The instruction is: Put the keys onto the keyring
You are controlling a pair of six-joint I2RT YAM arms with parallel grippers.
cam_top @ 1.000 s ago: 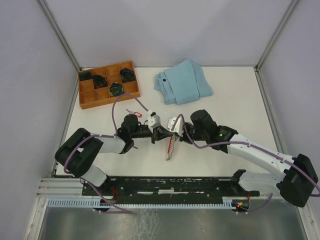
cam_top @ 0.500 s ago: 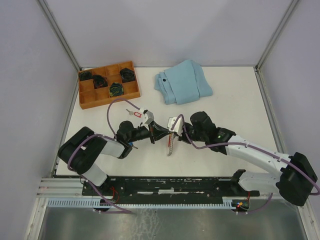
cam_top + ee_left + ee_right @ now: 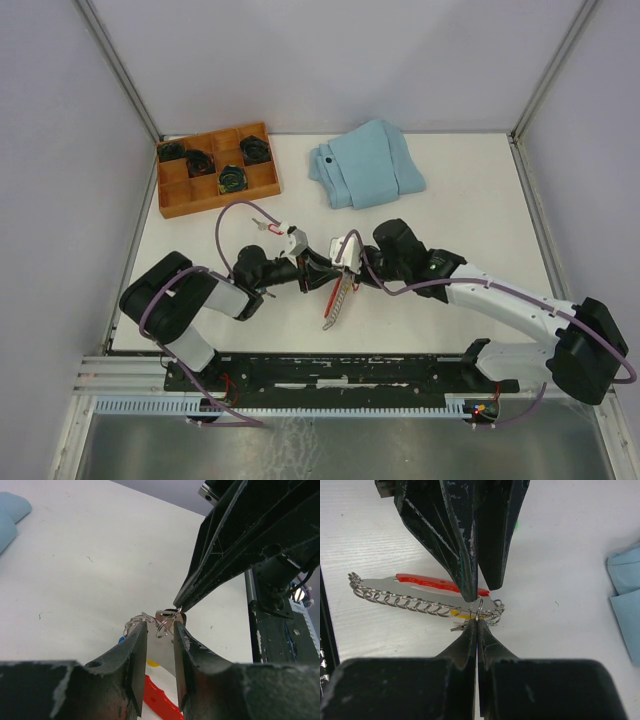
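Observation:
The keyring [image 3: 334,302], a red and silver strip with a row of metal loops [image 3: 400,600], hangs slanted between the two grippers. My left gripper [image 3: 322,272] is opening at its upper end; in the left wrist view the strip sits between the fingers [image 3: 135,655], with red plastic [image 3: 160,702] below. My right gripper [image 3: 478,621] is shut on a small ring [image 3: 479,605] of a silver key [image 3: 164,615], held against the end loops. Bits of yellow [image 3: 462,614] and blue tags show there. Another key with a red tag [image 3: 268,227] lies on the table behind the left gripper.
A wooden compartment tray [image 3: 170,195] with dark round items stands at the back left. A folded light-blue cloth [image 3: 365,163] lies at the back centre. Both arms meet mid-table near the front edge; cables loop over them.
Both grippers have shifted slightly left. The keyring's lower end has swung toward the near left, so it hangs more slanted.

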